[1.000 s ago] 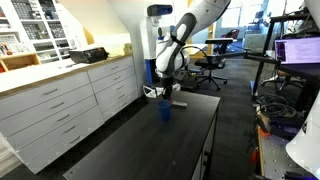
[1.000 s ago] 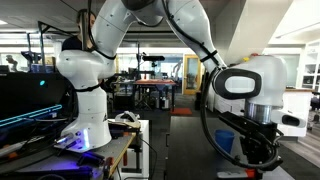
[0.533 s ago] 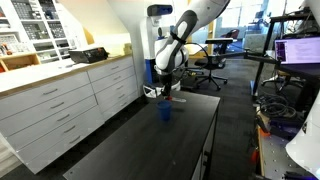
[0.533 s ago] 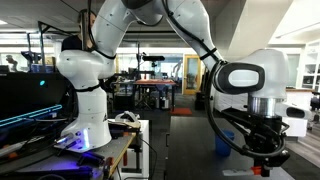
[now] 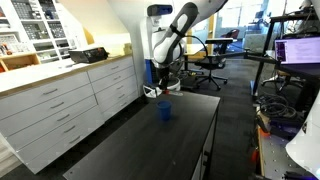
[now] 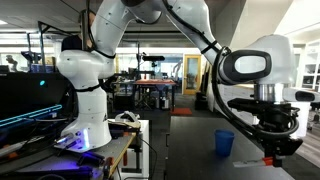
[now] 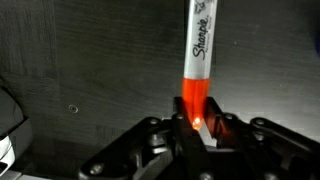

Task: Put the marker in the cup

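Note:
In the wrist view my gripper [image 7: 197,125] is shut on the marker [image 7: 199,50], a whitish Sharpie. Its orange-red end sits between the fingers and the body points up the frame over the black table [image 7: 90,60]. The blue cup [image 5: 165,112] stands on the black table [image 5: 190,145] in an exterior view. My gripper [image 5: 160,90] hangs just above and behind it. In an exterior view the cup [image 6: 224,142] shows left of my gripper [image 6: 270,155]. The cup's edge just shows at the right of the wrist view.
A white drawer cabinet [image 5: 60,110] runs along one side of the table. Office chairs [image 5: 208,62] stand behind, and a lit monitor [image 5: 298,50] is at the far side. My white robot base [image 6: 85,100] stands on a bench.
The arm has moved up with the marker. In one exterior view the wrist moved up and a little right. In the other view the gripper shifted slightly away from the cup.

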Available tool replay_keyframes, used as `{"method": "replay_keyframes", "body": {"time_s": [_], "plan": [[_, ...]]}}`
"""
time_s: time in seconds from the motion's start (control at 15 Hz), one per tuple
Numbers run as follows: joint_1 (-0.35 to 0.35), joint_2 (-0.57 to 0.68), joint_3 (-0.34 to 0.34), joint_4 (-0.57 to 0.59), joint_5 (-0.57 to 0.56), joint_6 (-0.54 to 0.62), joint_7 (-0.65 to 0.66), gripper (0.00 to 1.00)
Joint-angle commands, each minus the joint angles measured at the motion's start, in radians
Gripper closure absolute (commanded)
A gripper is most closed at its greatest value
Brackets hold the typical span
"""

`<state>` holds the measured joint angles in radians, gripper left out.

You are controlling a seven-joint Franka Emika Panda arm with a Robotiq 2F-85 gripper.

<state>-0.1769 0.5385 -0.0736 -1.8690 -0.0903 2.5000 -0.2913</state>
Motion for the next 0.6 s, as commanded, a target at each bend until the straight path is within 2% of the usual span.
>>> {"method": "replay_keyframes", "body": {"time_s": [0.0, 0.53], "plan": [[0.014, -0.053, -0.009, -0.005, -0.015, -0.036, 0.036, 0.94], [0.004, -0.129, 0.015, -0.033, 0.031, 0.004, 0.034, 0.94]]}}
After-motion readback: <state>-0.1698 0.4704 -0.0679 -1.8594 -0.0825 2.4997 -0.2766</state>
